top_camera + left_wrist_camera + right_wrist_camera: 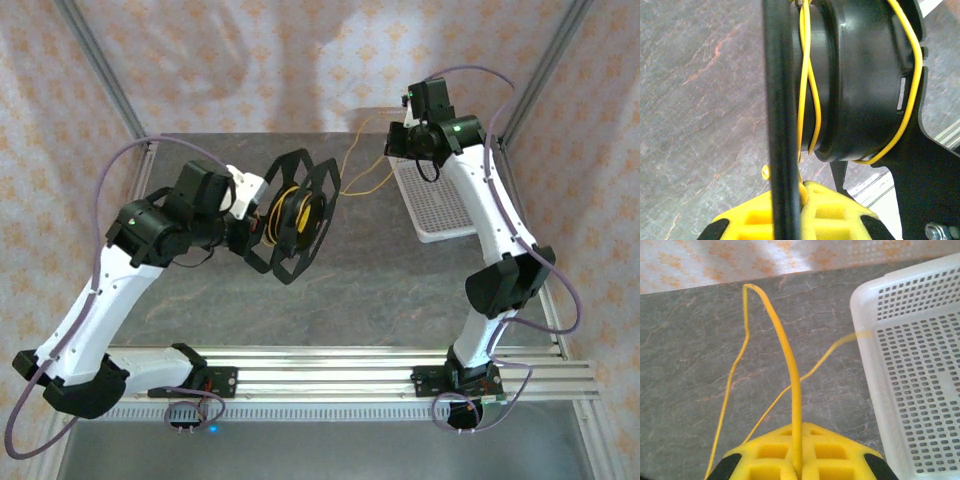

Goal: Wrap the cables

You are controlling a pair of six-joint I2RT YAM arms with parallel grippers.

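The black octagonal spool (297, 215) hangs tilted over the table's left-centre. My left gripper (252, 222) is shut on its rim. In the left wrist view the yellow fingers (840, 215) clamp the black flange (782, 125), and a few turns of the yellow cable (807, 95) lie around the black hub (860, 85). From the spool the thin yellow cable (362, 188) runs right in loose loops to my right gripper (393, 150) at the back right. That gripper (798, 429) is shut on the cable (785, 347), which arches up out of the pads and falls to the table.
A white perforated tray (440, 215) lies on the table under the right arm; its rim (865, 340) is just right of the right gripper, and one cable strand crosses it. The patterned curtain (300, 60) closes the back. Grey tabletop (360, 290) spreads between the arms.
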